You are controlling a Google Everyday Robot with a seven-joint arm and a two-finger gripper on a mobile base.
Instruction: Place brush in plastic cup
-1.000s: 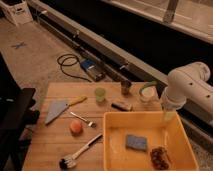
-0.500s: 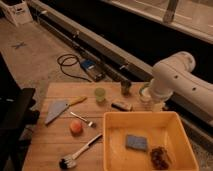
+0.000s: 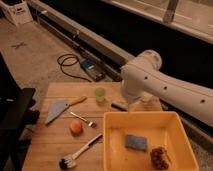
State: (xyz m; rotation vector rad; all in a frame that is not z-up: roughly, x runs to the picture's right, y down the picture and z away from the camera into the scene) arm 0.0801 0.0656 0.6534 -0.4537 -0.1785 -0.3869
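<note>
Your gripper (image 3: 134, 103) hangs near the middle of the frame, at the lower end of the white arm (image 3: 167, 90) that reaches in from the right edge. It sits over the far side of the wooden table (image 3: 47, 145), just above the back rim of the yellow bin (image 3: 107, 147). Its jaws stand wide apart, and you have nothing in them. A small dark object (image 3: 119, 106) lies on the table just left of the gripper, by the bin's back left corner; whether the two touch cannot be told.

The brush (image 3: 82, 150) you are after lies flat on the table, below and left of centre, well apart from the gripper. Its bristle head points to the lower left, near the bottom edge of the frame. The handle runs up and to the right until its tip comes just beside the bin's left wall.

The green plastic cup (image 3: 100, 94) stands upright near the table's far edge, left of the gripper and well apart from the brush. Between cup and brush you have a metal fork (image 3: 83, 119) and an orange ball (image 3: 76, 127). Further left lies the scraper (image 3: 61, 107) with its yellow handle. Inside the bin, a blue sponge (image 3: 136, 142) rests near the middle and a brown clump (image 3: 160, 157) lies at the lower right.
</note>
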